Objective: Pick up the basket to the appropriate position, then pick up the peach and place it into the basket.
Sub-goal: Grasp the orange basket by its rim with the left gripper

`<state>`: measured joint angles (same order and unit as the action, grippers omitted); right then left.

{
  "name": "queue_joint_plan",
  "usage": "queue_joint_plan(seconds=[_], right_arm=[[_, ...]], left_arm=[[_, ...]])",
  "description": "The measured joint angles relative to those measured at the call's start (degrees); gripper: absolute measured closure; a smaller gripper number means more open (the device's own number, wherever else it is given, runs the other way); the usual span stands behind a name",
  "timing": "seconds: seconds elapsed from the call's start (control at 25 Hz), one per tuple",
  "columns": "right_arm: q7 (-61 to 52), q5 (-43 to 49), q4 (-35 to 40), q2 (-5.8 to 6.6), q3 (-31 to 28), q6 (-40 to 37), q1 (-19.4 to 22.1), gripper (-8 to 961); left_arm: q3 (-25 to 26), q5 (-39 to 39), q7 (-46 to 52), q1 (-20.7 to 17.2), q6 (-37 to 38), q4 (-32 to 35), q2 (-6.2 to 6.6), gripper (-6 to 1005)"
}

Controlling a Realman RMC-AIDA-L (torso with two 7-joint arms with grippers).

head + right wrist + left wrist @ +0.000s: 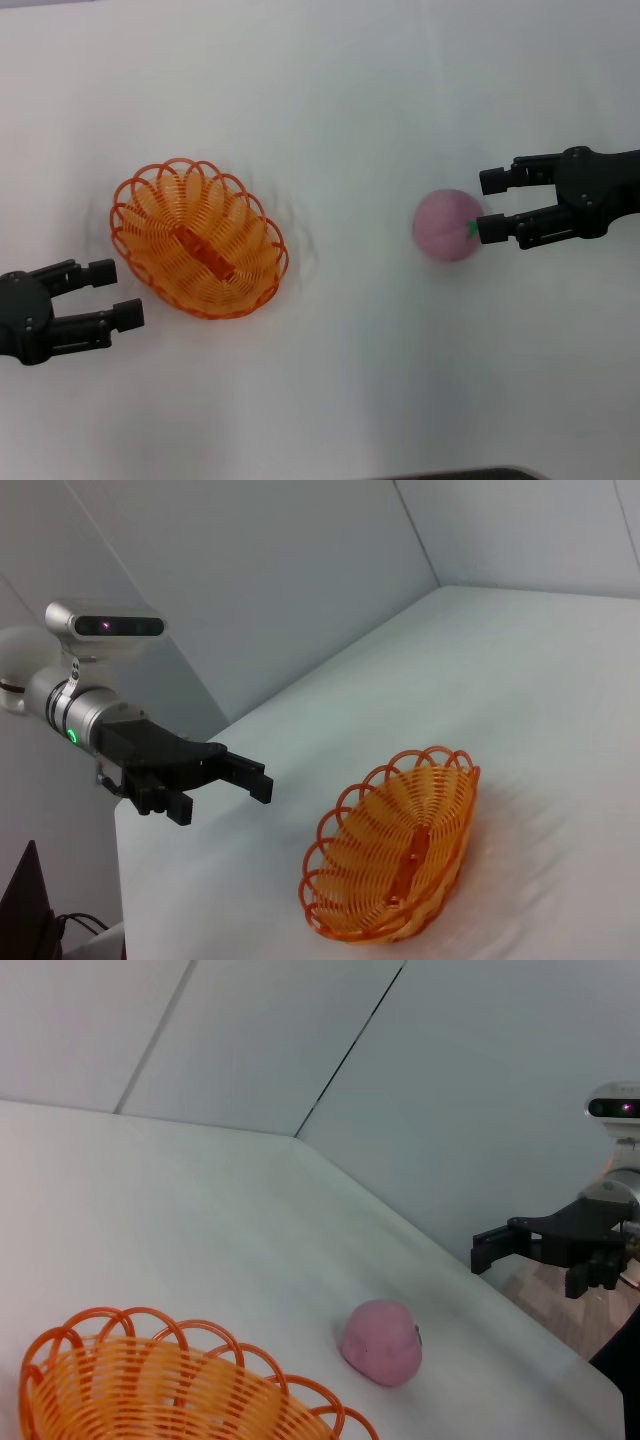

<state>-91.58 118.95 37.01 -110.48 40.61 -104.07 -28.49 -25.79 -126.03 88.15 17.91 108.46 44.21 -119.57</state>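
Observation:
The orange wire basket (pixel 198 237) sits on the white table at the left; it also shows in the left wrist view (pixel 160 1390) and the right wrist view (pixel 400 845). My left gripper (pixel 108 292) is open and empty, just left of the basket and not touching it; it shows in the right wrist view (pixel 250 777). The pink peach (pixel 446 225) lies right of centre, also in the left wrist view (pixel 382 1341). My right gripper (pixel 489 205) is open just right of the peach, one fingertip close to its green leaf mark. It shows in the left wrist view (pixel 495 1250).
The white table (pixel 330 90) stretches around both things. A dark edge (pixel 460 473) shows at the table's near side.

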Motion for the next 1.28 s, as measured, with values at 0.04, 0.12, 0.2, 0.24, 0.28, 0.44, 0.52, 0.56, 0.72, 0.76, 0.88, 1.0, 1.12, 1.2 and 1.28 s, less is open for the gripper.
queue_joint_plan(seconds=[0.04, 0.12, 0.2, 0.24, 0.28, 0.44, 0.52, 0.56, 0.72, 0.76, 0.88, 1.0, 1.12, 1.2, 1.28], right_arm=[[0.00, 0.01, 0.00, 0.00, 0.00, -0.02, -0.02, 42], [0.00, 0.02, 0.00, 0.00, 0.00, -0.04, -0.06, 42], [0.00, 0.03, 0.00, 0.00, 0.00, -0.04, -0.09, 41], [0.00, 0.04, 0.00, 0.00, 0.00, -0.04, -0.10, 41], [0.00, 0.05, 0.00, 0.00, 0.00, -0.04, -0.13, 41], [0.00, 0.05, 0.00, 0.00, 0.00, -0.01, -0.16, 41], [0.00, 0.06, 0.00, 0.00, 0.00, 0.05, -0.20, 41], [0.00, 0.05, 0.00, 0.00, 0.00, 0.09, -0.24, 41], [0.00, 0.06, 0.00, 0.00, 0.03, 0.17, -0.33, 41], [0.00, 0.08, 0.00, 0.00, 0.05, 0.18, -0.33, 41], [0.00, 0.14, 0.00, 0.00, 0.07, 0.19, -0.38, 41], [0.00, 0.15, 0.00, 0.00, 0.09, 0.20, -0.57, 41], [0.00, 0.15, 0.00, -0.01, 0.09, 0.20, -0.78, 42], [0.00, 0.15, -0.01, -0.09, 0.09, 0.19, -0.93, 42], [0.01, 0.14, 0.00, -0.19, 0.10, 0.19, -1.16, 42]], left_arm=[[0.01, 0.00, 0.00, -0.01, 0.00, 0.00, -0.03, 91], [0.02, 0.00, 0.02, -0.03, -0.01, 0.00, -0.05, 91], [0.04, 0.00, 0.11, -0.01, -0.01, 0.00, -0.05, 91], [0.04, 0.00, 0.15, 0.01, -0.01, 0.00, -0.05, 91], [0.04, 0.00, 0.18, 0.03, -0.01, 0.00, -0.05, 91], [0.04, 0.00, 0.19, 0.03, -0.01, 0.00, -0.05, 91], [0.04, 0.00, 0.19, 0.03, -0.01, 0.00, -0.05, 91], [0.05, 0.06, 0.22, 0.02, -0.01, 0.00, -0.05, 91], [0.25, 0.56, 1.72, 0.01, -0.01, 0.92, -0.06, 91], [0.54, 0.89, 2.50, 0.02, 0.03, 1.62, -0.05, 91], [3.10, 2.48, 5.41, 0.79, 1.85, 3.95, 0.20, 92], [6.46, 3.40, 8.53, 2.92, 5.33, 4.58, 1.46, 92], [8.05, 3.58, 15.18, 5.76, 7.02, 6.24, 3.12, 92], [8.15, 3.59, 20.07, 7.83, 7.06, 8.06, 4.06, 92], [7.87, 3.39, 24.73, 9.94, 6.98, 10.11, 4.81, 92]])
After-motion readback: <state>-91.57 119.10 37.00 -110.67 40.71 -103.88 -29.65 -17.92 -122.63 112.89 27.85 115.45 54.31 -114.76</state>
